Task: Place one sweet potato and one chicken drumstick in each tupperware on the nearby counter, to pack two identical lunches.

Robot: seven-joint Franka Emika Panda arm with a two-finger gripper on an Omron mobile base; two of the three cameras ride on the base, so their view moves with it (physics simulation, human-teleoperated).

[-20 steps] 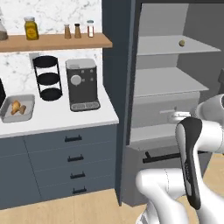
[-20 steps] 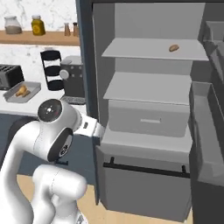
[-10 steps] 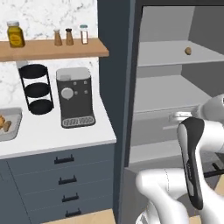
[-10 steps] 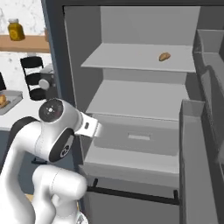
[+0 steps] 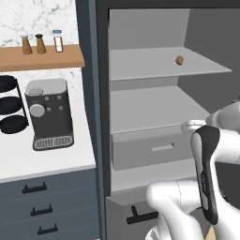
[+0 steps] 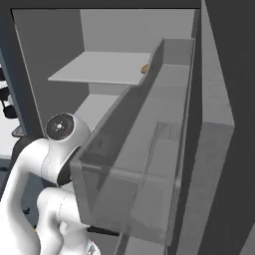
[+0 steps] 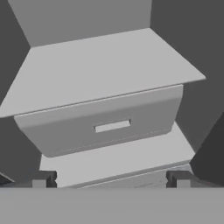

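Grey and boxy, an open fridge [image 5: 154, 117] takes up the middle of the left base view, its dark frame rising beside a white counter [image 5: 44, 161]. On the upper shelf [image 5: 159, 63] of that fridge lies one sweet potato [image 5: 179, 60], a small brown lump right of the shelf's middle, about halfway between its front and back edges. In the right base view the same sweet potato [image 6: 144, 68] peeks out at the right edge of the visible part of the upper shelf, half hidden behind the tall door bin [image 6: 139, 149]. Below the upper shelf sits a second shelf [image 5: 150, 110], and under its front edge a shallow grey drawer [image 5: 152, 150] with a pale slot for a handle. The hand view looks straight at that drawer [image 7: 109, 122], with the second shelf above it and a lower ledge beneath.

On the counter, a dark coffee machine [image 5: 49, 115] stands near the right end, and a black tiered rack [image 5: 11, 105] stands just to its left at the picture's edge. A wooden wall shelf [image 5: 42, 56] above carries three small shakers [image 5: 41, 43] toward its right end. Dark blue drawers [image 5: 42, 206] with black handles run under the counter.

The gripper [image 7: 109, 179] is spread wide with nothing between its fingers [image 7: 41, 178], which point toward the grey drawer but do not touch it. The white arm [image 5: 206, 178] rises at the lower right of the left base view.
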